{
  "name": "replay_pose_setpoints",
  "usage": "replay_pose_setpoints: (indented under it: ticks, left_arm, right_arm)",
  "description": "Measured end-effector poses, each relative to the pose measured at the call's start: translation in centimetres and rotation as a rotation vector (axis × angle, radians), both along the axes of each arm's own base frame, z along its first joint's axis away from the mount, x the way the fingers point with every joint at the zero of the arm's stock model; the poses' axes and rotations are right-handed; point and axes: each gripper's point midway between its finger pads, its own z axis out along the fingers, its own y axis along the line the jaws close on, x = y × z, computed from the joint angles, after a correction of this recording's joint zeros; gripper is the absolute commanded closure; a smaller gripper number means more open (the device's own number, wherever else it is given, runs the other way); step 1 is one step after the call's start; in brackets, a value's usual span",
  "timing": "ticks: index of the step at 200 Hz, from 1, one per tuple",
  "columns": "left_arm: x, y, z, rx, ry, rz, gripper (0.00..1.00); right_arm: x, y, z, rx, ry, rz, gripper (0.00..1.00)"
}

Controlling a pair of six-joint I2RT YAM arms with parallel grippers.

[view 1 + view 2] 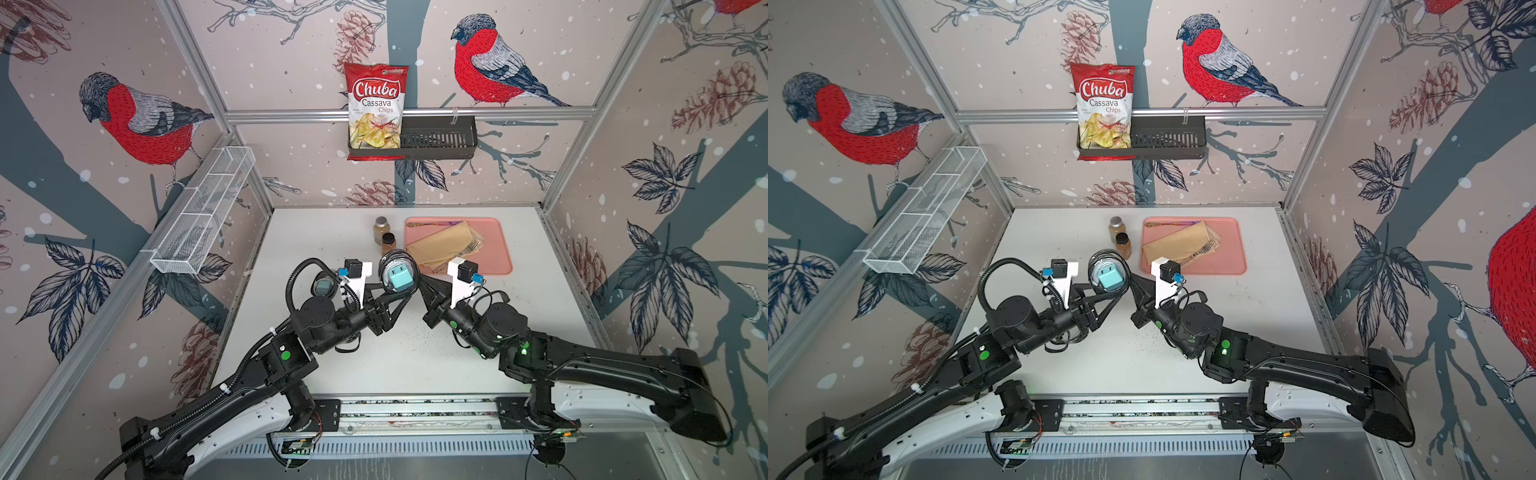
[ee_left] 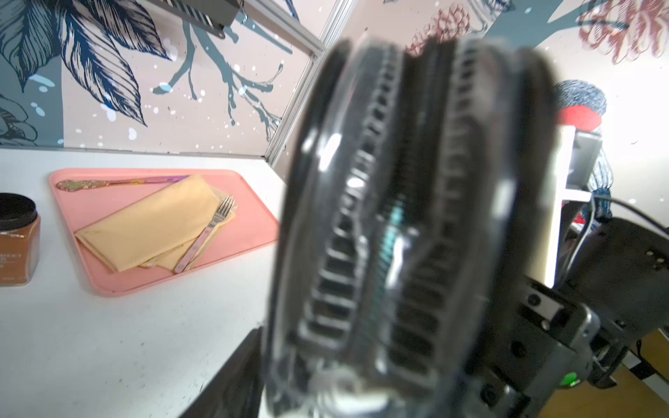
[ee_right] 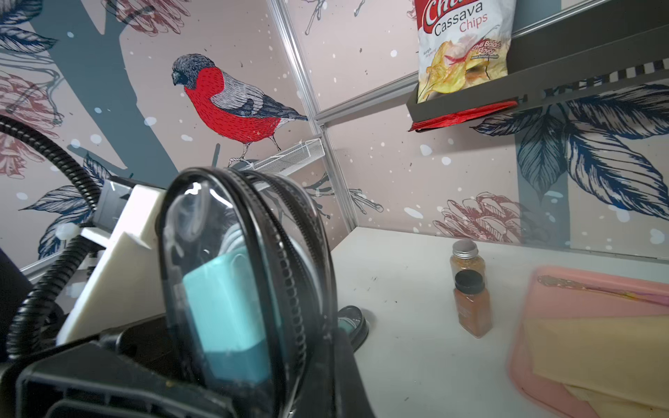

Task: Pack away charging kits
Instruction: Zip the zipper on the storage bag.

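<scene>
A clear oval black-rimmed case (image 1: 398,266) is held above the white table (image 1: 415,365), pinched by the closed right gripper (image 1: 419,284). A teal cube charger (image 1: 397,277) and coiled white cable (image 3: 235,235) are packed inside, and the case is not yet zipped. The left gripper (image 1: 397,294) is seen with jaws parted; its hold cannot be told. A second case (image 1: 323,286) is left on the table.

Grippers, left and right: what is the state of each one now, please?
Left gripper: jaws apart at the oval clear black-rimmed case; holding it or not cannot be told.
Right gripper: closed on that case.
</scene>
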Motion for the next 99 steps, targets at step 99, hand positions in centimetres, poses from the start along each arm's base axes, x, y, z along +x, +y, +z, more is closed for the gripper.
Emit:
replay_pose_setpoints:
  ticks: [99]
  left_arm:
    - [0.2,0.4,3.2,-0.189,-0.085,0.019,0.36]
  right_arm:
    - [-0.8,1.0,0.3,0.085,0.039,0.002,1.0]
